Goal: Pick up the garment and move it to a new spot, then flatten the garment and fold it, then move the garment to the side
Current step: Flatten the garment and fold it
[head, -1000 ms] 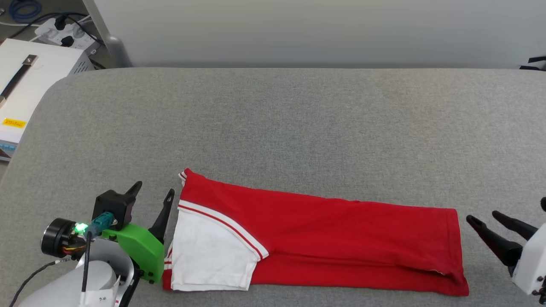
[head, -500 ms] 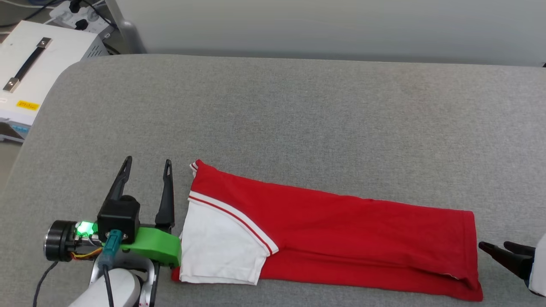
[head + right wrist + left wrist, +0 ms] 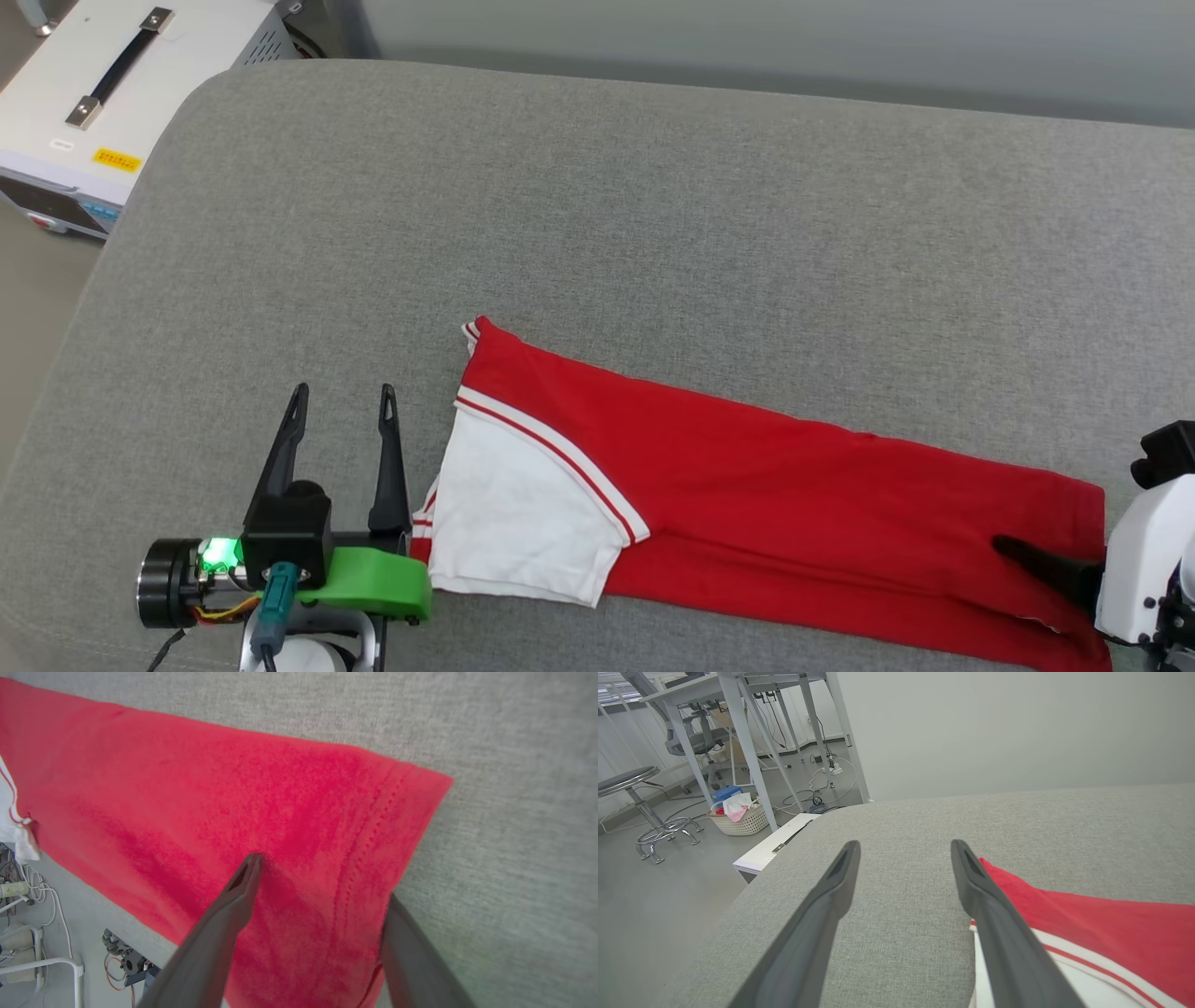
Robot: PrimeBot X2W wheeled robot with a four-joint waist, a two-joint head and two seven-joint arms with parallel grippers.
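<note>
The garment [image 3: 747, 485] lies on the grey table [image 3: 597, 215], folded lengthwise into a long red strip. Its white sleeve with striped trim is at the left end and its hem at the right. My left gripper [image 3: 344, 392] is held open above the table just left of the sleeve, touching nothing; in the left wrist view the left gripper [image 3: 905, 844] has the garment [image 3: 1087, 914] beside its right finger. My right gripper [image 3: 1027, 560] is at the hem end. In the right wrist view the right gripper [image 3: 322, 877] is open astride the hem of the garment [image 3: 233, 788], one finger on top and the other's tip hidden at the cloth's edge.
A white equipment box [image 3: 103, 84] with a black handle sits off the table's rounded left corner. On the floor beyond the table's left side the left wrist view shows a stool [image 3: 640, 812], a wicker basket [image 3: 738, 816] and desk legs [image 3: 752, 751]. A wall runs behind the table.
The head camera has shifted, so the whole picture moved. My left gripper turned to point up the view beside the sleeve. My right gripper moved left from clear of the hem onto it.
</note>
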